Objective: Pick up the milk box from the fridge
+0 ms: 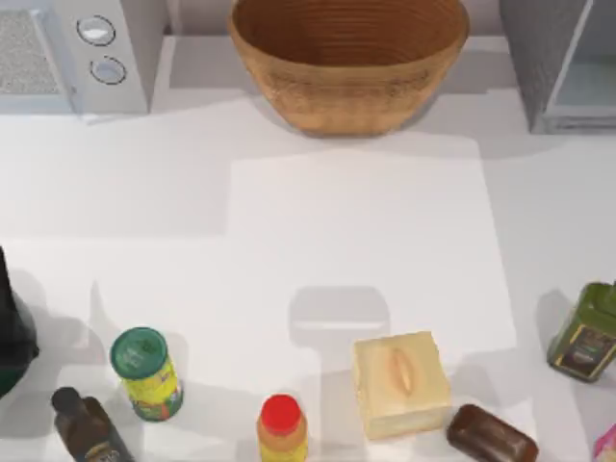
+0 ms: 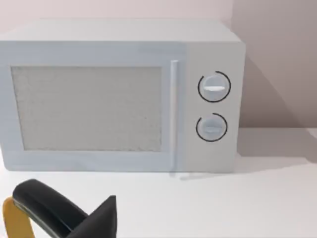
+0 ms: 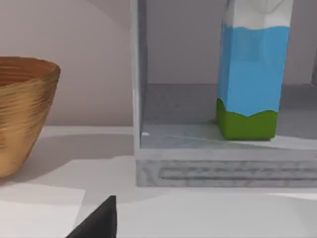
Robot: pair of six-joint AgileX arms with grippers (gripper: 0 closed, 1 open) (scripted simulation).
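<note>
Jaws' state unclear; blue, green-based milk box [image 3: 253, 74] stands upright inside fridge [image 3: 198, 163].

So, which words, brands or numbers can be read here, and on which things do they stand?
None can be read.
Green-lid can: printed label, too blurred.
Olive bottle: label with marks, too small.
Dark bottle: label, too small.
Milk box: no text on the side shown.
Microwave: knobs without marks.

This is a kitchen, drawn by computer. At the far edge of the white table [image 1: 337, 241] stand a microwave [image 2: 124, 96], a woven basket [image 1: 348, 60] and a fridge [image 3: 208, 163]; bottles and jars of food line its near edge.
</note>
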